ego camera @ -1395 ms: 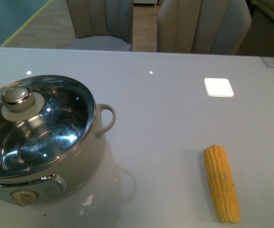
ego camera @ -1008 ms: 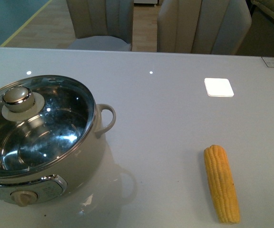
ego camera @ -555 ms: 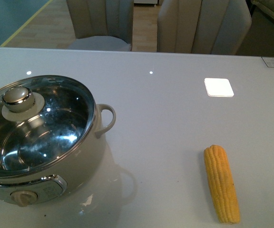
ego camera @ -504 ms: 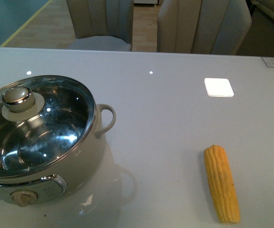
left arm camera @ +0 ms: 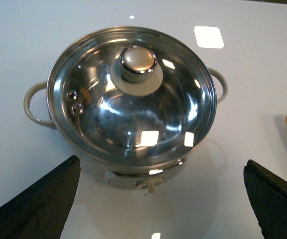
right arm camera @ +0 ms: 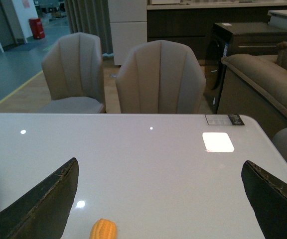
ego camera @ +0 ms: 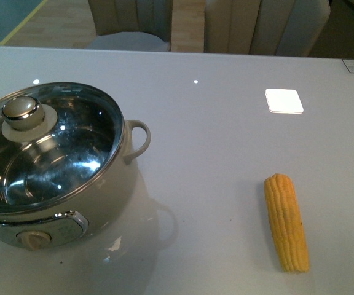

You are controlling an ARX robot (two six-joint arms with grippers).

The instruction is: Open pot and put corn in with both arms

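The cream-white electric pot stands at the near left of the glossy white table. Its glass lid is seated on the chrome rim, with the round knob on top. The beige dial faces the near edge and a loop handle sticks out to the right.

The corn cob lies flat at the near right, well apart from the pot, with its length running from near to far.

The left gripper hangs above the pot with its black fingers spread wide and holding nothing. The lid shows between them.

The right gripper is also spread wide and empty. It sits over the right part of the table, and one end of the cob shows between its fingers.

A bright square reflection lies on the far right of the table. Two beige chairs stand behind the far edge.
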